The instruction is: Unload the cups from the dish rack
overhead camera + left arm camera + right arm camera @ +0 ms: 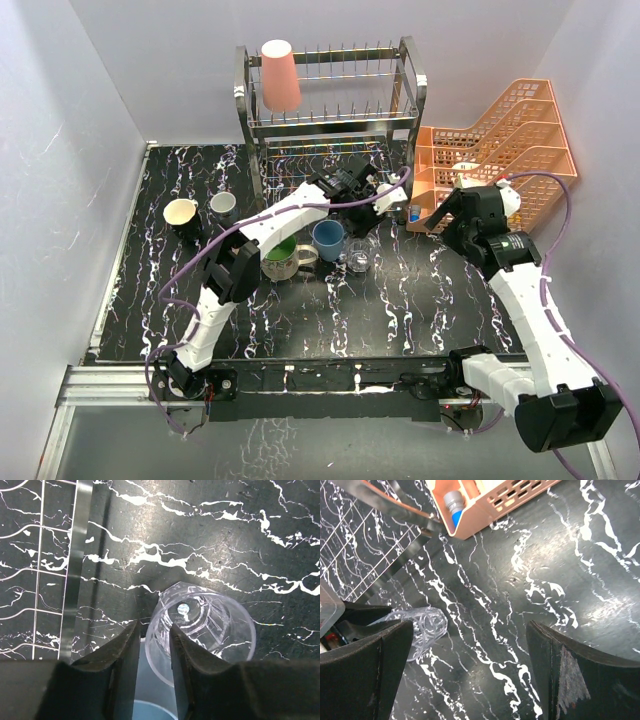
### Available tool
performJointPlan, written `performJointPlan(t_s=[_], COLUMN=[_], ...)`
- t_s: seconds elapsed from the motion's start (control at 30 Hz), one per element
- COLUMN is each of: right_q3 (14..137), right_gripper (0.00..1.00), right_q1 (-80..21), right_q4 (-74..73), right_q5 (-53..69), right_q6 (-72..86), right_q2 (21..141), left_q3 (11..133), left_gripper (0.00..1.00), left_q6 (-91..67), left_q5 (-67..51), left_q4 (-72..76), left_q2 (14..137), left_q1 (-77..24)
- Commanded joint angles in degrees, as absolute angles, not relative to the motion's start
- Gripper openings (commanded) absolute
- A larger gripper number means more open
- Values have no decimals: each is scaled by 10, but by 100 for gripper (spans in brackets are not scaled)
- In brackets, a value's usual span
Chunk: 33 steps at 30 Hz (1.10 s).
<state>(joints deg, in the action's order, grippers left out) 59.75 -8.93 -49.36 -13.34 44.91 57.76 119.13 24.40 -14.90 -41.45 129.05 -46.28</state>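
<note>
**On the table before the rack: clear glass straddled at the rim**

Top external: the left gripper (362,232) reaches the clear glass (358,258). The glass stands on the table (420,310), just beside the light-blue tumbler (328,238) and in front of the dish rack (330,125). A salmon-pink tumbler (280,75) sits inverted on the top tier, not yet unloaded. The right gripper (450,215) hovers near the orange trays (510,130).

Left wrist: the fingers (122,670) straddle the glass's near wall, one inside and one outside. The glass is judged thin, rigid, slick and breakable, so a rim pinch wants modest force. The rack frame lies to the left, with bare table ahead and to the right.

Right wrist: the fingers (365,665) are spread wide and grasp nothing. Open table lies between them, and the glass is off to the left.
</note>
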Motion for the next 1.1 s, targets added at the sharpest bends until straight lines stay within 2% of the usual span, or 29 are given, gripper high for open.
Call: performJointPlan(t_s=[0.0, 0.07, 0.17, 0.23, 0.27, 0.43, 0.73, 0.9, 1.07], right_q3=[612, 611, 611, 609, 613, 657, 692, 708, 674], right_gripper=[98, 98, 98, 98, 98, 98, 98, 98, 98], right_q1=[-88, -88, -88, -87, -88, -87, -88, -87, -87], right_q4=[-465, -452, -445, -444, -450, -495, -499, -501, -397], right_q5=[-199, -194, -169, -140, -129, -146, -181, -211, -119], right_q6=[398, 361, 315, 291, 282, 250, 208, 280, 278], right_q2=[534, 525, 536, 556, 568, 618, 599, 558, 468], left_q3=[1231, 1239, 1257, 1269, 1273, 1283, 1294, 1322, 1309], left_gripper=[33, 45, 57, 72, 75, 78, 97, 97, 97], left_q6=[237, 238, 237, 237, 239, 240, 255, 256, 243], left_q5=[-176, -181, -187, -190, -191, -192, -186, -187, -188], left_q4=[-437, -446, -462, -472, -476, -485, -530, -584, -613], left_q2=[1283, 1285, 1285, 1282, 1281, 1260, 1211, 1174, 1106], left_q1=[-460, -460, -459, -460, -459, -460, -460, -457, -431])
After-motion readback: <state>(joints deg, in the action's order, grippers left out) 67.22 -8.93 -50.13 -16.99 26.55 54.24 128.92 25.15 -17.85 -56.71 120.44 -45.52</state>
